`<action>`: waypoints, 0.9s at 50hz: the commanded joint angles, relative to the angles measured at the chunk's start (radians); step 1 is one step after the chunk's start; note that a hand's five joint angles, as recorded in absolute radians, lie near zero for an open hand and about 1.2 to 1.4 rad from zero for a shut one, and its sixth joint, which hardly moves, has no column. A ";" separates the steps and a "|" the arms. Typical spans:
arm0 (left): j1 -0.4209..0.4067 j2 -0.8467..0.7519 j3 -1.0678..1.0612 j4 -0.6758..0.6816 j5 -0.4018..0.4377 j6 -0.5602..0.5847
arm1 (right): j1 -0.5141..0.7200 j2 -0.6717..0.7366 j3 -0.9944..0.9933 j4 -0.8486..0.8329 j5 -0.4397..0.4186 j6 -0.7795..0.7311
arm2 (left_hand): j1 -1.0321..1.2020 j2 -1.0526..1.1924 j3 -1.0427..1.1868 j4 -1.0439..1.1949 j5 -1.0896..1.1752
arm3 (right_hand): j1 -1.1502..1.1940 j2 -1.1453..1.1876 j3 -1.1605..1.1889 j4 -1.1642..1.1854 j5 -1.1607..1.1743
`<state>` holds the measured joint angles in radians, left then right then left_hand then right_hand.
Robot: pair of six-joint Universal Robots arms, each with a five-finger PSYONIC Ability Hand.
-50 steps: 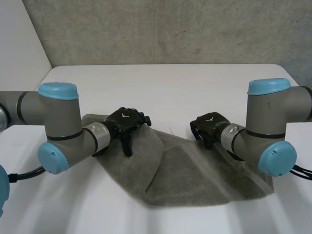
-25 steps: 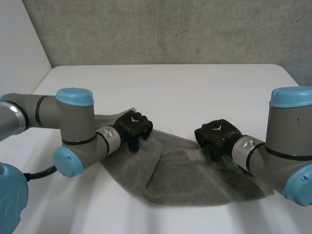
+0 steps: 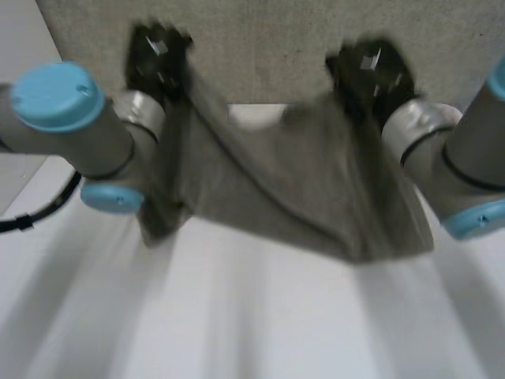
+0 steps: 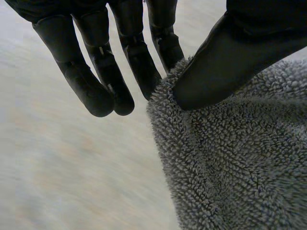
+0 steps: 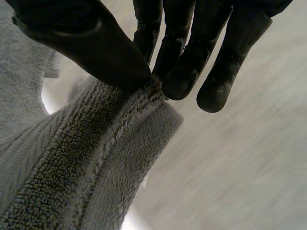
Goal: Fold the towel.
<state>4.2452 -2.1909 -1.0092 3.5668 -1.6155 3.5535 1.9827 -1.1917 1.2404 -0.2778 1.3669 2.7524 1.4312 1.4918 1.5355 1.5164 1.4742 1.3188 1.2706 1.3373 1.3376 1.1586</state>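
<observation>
The grey towel hangs in the air between my two raised hands, sagging over the white table. My left hand pinches one upper corner of the towel between thumb and fingers. My right hand pinches the other upper corner, at the hemmed edge of the towel, between thumb and fingers. The towel's lower edge hangs close above the table.
A grey wall stands behind the table. Bare white tabletop lies in front of and below the hanging towel.
Both hands closed on the towel's far corners where it lay on the table and lifted them high. The towel now hangs between them instead of lying flat.
</observation>
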 commanded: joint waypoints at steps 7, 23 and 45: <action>0.016 0.213 -0.267 0.110 -0.073 -0.120 | -0.016 -0.088 0.027 -0.013 -0.092 0.052 | -0.035 -0.096 -0.139 -0.120 -0.252 | 0.077 0.126 0.059 0.059 0.063; 0.022 0.257 -0.806 -0.123 0.003 0.008 | -0.153 -0.072 0.343 0.420 -0.180 -0.441 | -0.035 -0.096 -0.139 -0.120 -0.252 | 0.077 0.126 0.059 0.059 0.063; -0.052 0.468 -0.801 -0.247 0.013 0.051 | -0.166 -0.014 0.436 0.319 -0.153 -0.408 | -1.238 -1.299 -1.343 -1.323 -1.456 | 0.077 0.126 0.059 0.059 0.063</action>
<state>4.1516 -1.7515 -1.9015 3.3315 -1.6063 3.5820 1.8157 -1.2044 1.6801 0.0513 1.2050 2.3366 0.2779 0.2731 0.2618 0.2735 0.2430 1.3181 1.2800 1.3416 1.3376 1.1586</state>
